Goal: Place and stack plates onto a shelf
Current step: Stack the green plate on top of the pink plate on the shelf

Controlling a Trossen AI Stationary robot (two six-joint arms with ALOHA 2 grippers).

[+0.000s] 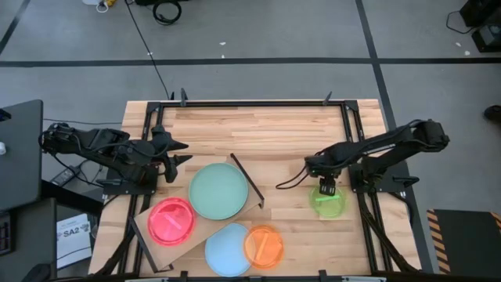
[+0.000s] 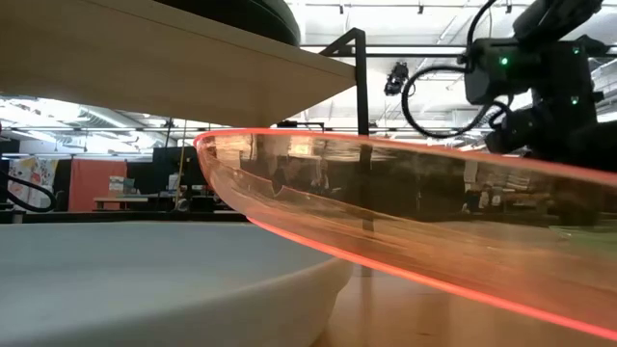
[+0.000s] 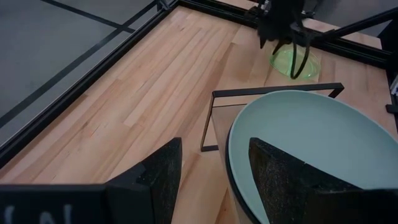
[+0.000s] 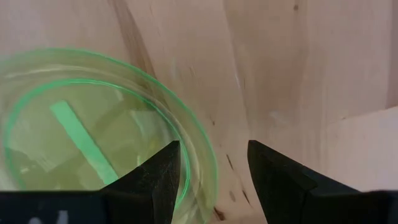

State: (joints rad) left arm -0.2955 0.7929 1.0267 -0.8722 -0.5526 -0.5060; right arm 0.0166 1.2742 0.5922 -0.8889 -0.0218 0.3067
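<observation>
The shelf (image 1: 184,227) lies askew, long axis running from the table's front-left corner inward. The right gripper (image 1: 328,188), fingers spread, hovers over the translucent neon-green plate (image 1: 329,202); the left gripper (image 1: 174,153) is spread too.

Translucent glossy neon-green plate (image 4: 93,137) on smooth pale wooden tabletop (image 1: 266,133); matt mint-green plate (image 1: 218,191).

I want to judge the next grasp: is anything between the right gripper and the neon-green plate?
Nothing visible. The right gripper, open, hangs right over the neon-green plate, with only bare tabletop around it.
</observation>
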